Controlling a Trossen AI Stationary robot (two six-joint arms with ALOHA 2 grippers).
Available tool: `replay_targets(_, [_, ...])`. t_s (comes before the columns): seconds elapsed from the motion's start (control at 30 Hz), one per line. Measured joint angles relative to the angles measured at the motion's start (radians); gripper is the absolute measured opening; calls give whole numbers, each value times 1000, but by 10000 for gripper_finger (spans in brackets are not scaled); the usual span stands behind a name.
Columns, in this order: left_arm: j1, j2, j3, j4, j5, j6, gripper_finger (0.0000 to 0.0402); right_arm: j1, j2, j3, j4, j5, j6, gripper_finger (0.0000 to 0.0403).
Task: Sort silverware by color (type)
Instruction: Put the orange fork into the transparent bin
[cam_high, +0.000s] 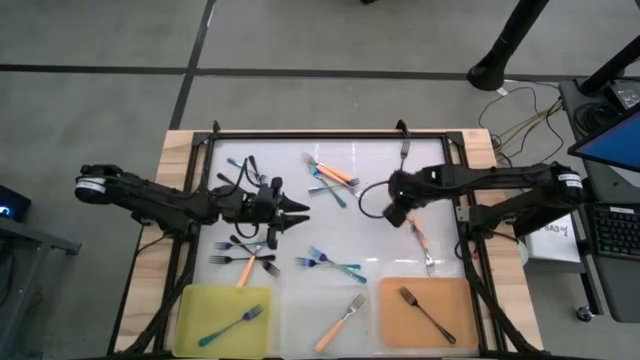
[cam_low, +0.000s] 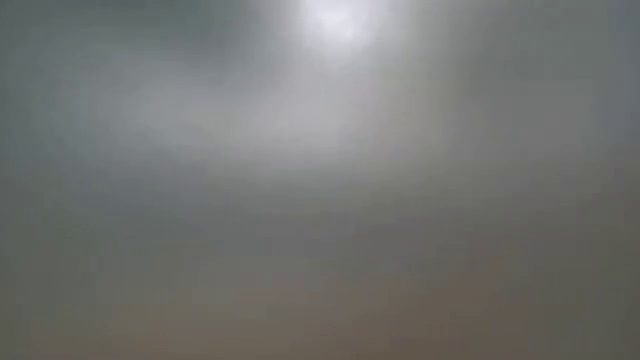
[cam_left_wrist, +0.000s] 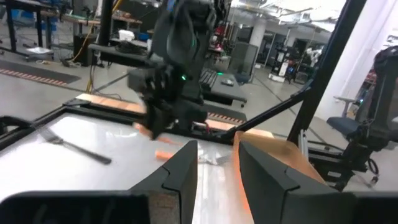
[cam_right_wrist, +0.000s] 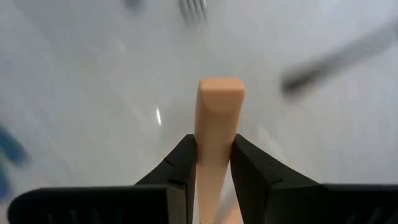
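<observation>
The left gripper (cam_high: 300, 215) is hanging over the white work surface (cam_high: 370, 165) with its two dark fingers (cam_left_wrist: 180, 177) standing partly apart and nothing between them; a cluster of dark grey-black and blue-teal forks (cam_high: 248, 242) is lying just beneath and behind its tip. Across from it, the right gripper (cam_high: 397, 213) is clamping the flat end of an orange-handled fork (cam_right_wrist: 217, 134), whose handle is running straight out along the fingers' line (the tines are out of sight). The clear middle tray (cam_high: 300, 325), already holding one orange fork, is sitting toward the table's near edge from this gripper, so the right arm looks better placed. Only the right wrist view is showing the pinch itself.
</observation>
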Motion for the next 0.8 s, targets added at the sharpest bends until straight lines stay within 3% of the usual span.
replay_targets(0.2, [-23,94,-1,186,0,65,98,70,6,105,325,185,-160,65])
replay_targets(0.33, [-28,172,-5,331,-9,96,98,113,35,138,578,236,-292,65])
replay_targets(0.43, [-28,227,-6,396,-95,136,98,133,62,151,727,237,-366,65])
replay_targets(0.63, [-28,315,0,409,-394,195,98,156,140,164,907,237,-453,65])
replay_targets(0.8, [-31,369,30,433,-408,187,98,157,216,165,997,237,-499,65])
